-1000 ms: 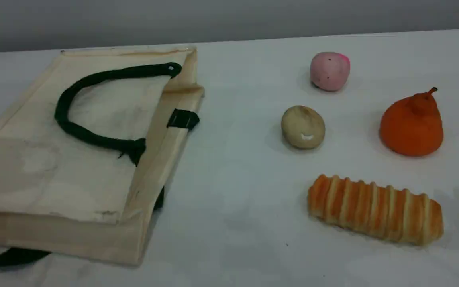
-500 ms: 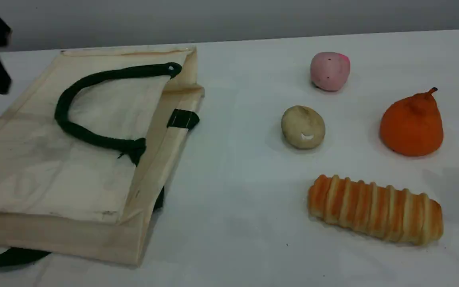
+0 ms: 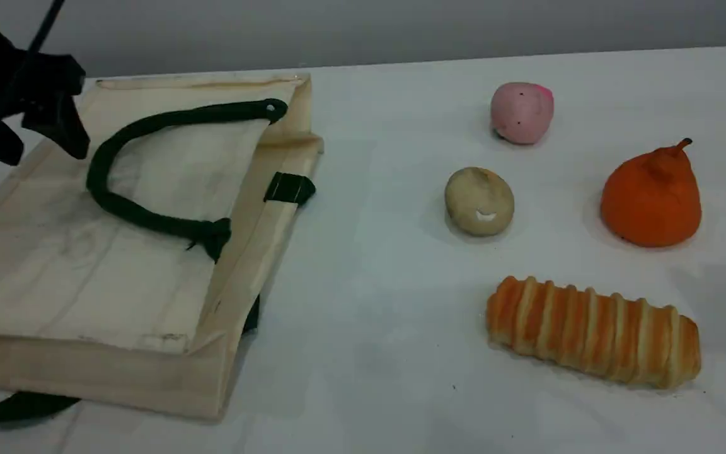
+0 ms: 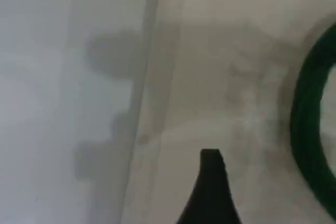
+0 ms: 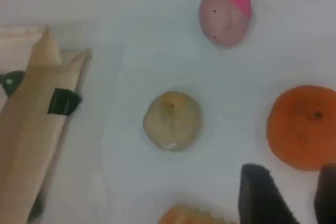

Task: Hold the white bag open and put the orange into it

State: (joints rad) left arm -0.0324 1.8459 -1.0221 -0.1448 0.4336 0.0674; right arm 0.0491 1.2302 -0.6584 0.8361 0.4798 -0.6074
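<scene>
L gripper (image 3: pixel 38 135) spread over white bag (image 3: pixel 149 252); R gripper (image 5: pixel 291 195) spread, empty.

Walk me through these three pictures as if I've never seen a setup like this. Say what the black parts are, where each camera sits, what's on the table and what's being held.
Two robot arms work at one white table; each ends in black jaws.

The wide picture comes from a fixed camera looking down across the table. The other two come from small cameras mounted on each arm, looking down past its own jaws.

The black shape at the wide picture's top left is the left gripper, jaws open, above the far corner of the white bag, which lies flat. The right gripper shows only in its own camera, close to the orange.

Also on the table: a pink ball, a beige ball and a striped bread loaf.

Nothing is held.
</scene>
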